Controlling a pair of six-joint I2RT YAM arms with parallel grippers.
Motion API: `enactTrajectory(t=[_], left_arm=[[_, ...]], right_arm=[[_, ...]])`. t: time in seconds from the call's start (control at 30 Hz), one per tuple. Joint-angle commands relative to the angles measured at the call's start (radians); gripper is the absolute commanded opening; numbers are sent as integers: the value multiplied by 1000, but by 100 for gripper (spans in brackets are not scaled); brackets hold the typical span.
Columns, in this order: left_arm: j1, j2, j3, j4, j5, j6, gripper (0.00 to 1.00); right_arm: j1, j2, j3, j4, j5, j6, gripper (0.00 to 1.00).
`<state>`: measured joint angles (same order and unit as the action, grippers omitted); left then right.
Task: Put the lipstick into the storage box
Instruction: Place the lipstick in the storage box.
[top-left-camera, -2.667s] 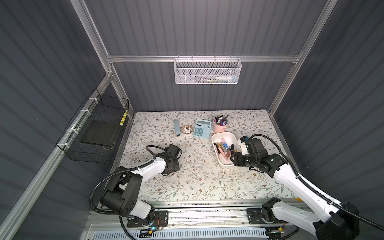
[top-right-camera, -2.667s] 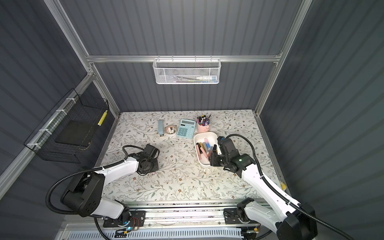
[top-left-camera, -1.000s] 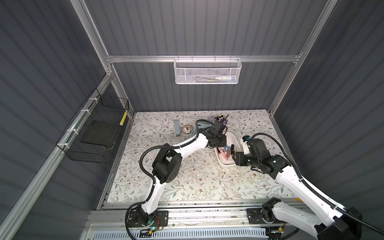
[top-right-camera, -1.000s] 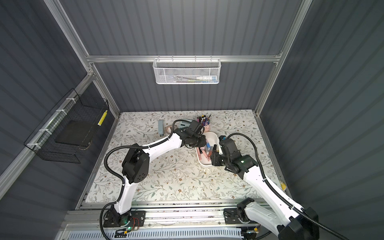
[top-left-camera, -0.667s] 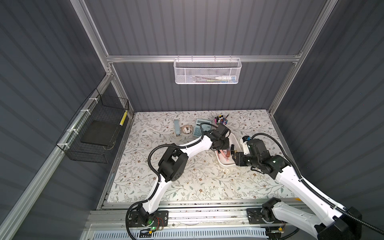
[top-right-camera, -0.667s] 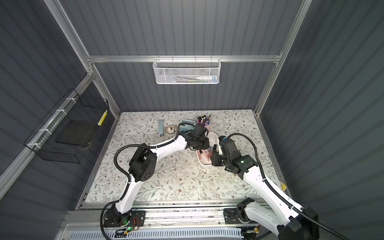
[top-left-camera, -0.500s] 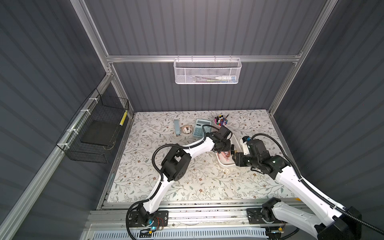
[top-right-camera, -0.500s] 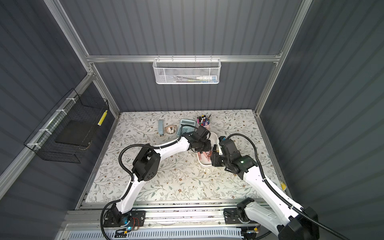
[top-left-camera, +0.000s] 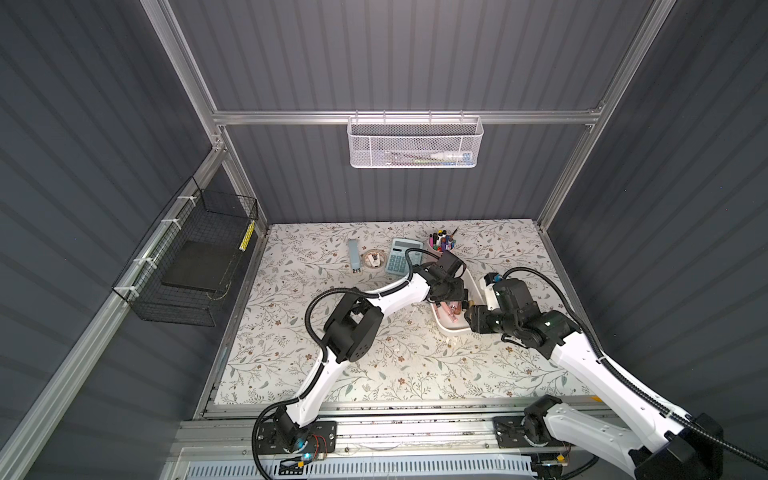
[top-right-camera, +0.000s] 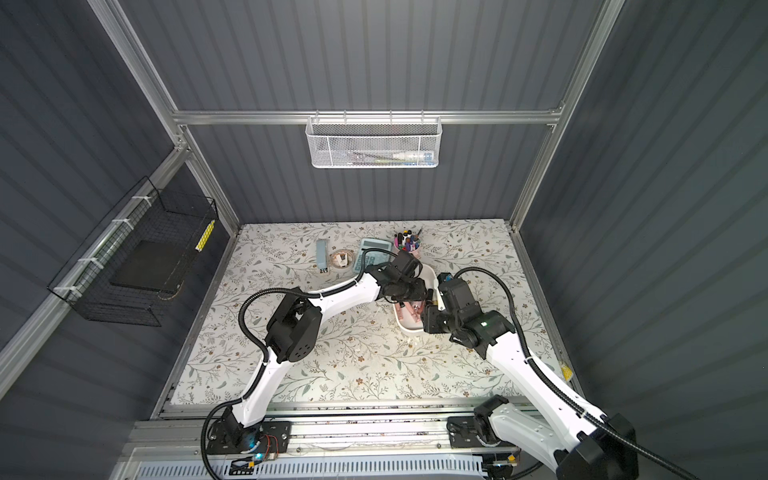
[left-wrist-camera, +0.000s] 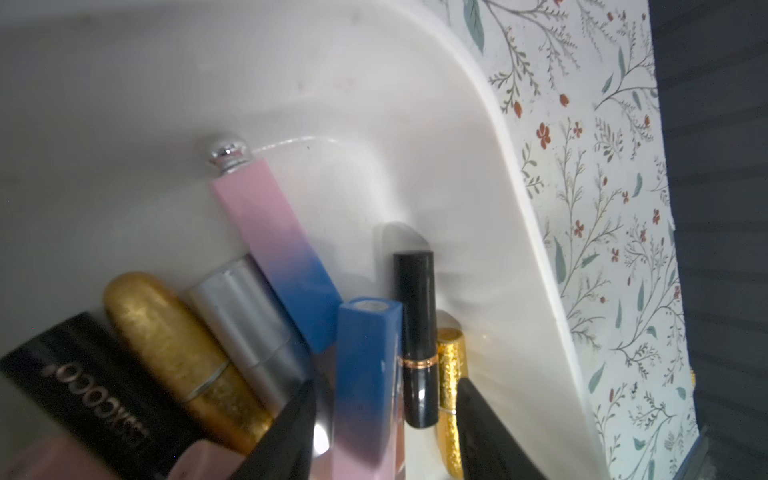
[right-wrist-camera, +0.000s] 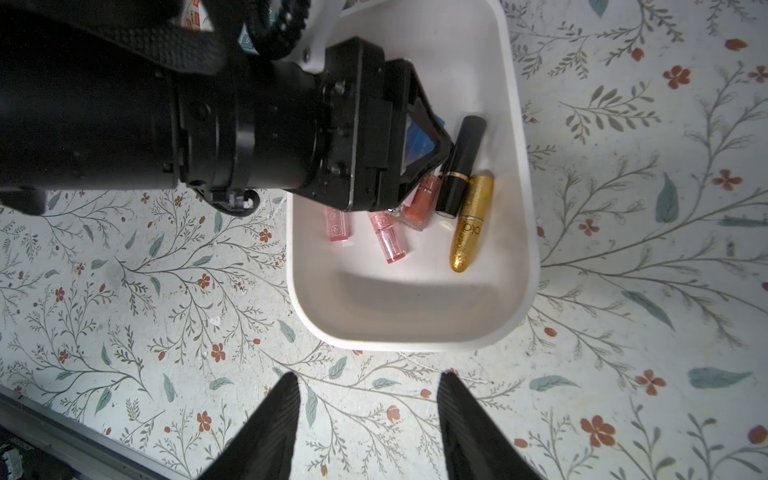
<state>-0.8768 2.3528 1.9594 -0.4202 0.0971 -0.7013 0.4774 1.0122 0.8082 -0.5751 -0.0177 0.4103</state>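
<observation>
The left claw (left-wrist-camera: 385, 384) is seen released. Its two black fingers (left-wrist-camera: 286, 436) are spread, and the blue-to-pink square lipstick tube (left-wrist-camera: 365, 357) lies between them, touched by neither. The tube is laid inside the white rounded plastic storage box (left-wrist-camera: 515, 174) among other cosmetics. A slim black lipstick with a copper band (left-wrist-camera: 415, 328) is pressed against one side of it, with a gold glitter tube (left-wrist-camera: 451, 374) beyond. On the other side are found a second pink-to-blue tube with a silver knob (left-wrist-camera: 274, 245), a silver tube (left-wrist-camera: 249, 324) and a gold bullet-shaped tube (left-wrist-camera: 166, 332).

The right claw (right-wrist-camera: 368, 376) is likewise seen parted, with nothing between its fingers. It is poised over the floral-patterned worktop (right-wrist-camera: 166, 291), just beside the box's end wall.

In both top views the two claws are shown close together at the box (top-left-camera: 453, 330) (top-right-camera: 409, 329). A light-blue calculator (top-left-camera: 400, 261) and a pink pen cup (top-left-camera: 441, 248) are set near it.
</observation>
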Motion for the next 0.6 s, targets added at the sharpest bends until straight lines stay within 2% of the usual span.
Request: enactTrajectory(t=[0.0, 0.13, 0.17, 0.27, 0.3, 0.33, 0.43, 0.57], left_arm=[[-7, 10, 21, -19, -5, 4, 59], [-21, -31, 13, -13, -9, 5, 60], [-32, -56, 13, -17, -28, 16, 63], [-81, -149, 35, -59, -131, 92, 80], [-94, -181, 38, -75, -164, 120, 97], [-97, -214, 32, -91, -192, 137, 100], [-98, -334, -62, -131, -325, 178, 100], [-85, -525, -299, -172, -585, 254, 100]], right_arm=[[-5, -7, -12, -1, 15, -7, 56], [-5, -9, -15, -1, 15, -7, 56], [-6, -9, -17, 1, 17, -6, 56], [-6, 1, -20, 6, 24, -7, 56], [-6, 6, -17, 3, 27, -7, 56], [-5, 10, -12, -1, 29, -7, 57], [-6, 5, -2, -14, 39, -3, 60], [-5, -7, 3, -22, 53, 5, 68]])
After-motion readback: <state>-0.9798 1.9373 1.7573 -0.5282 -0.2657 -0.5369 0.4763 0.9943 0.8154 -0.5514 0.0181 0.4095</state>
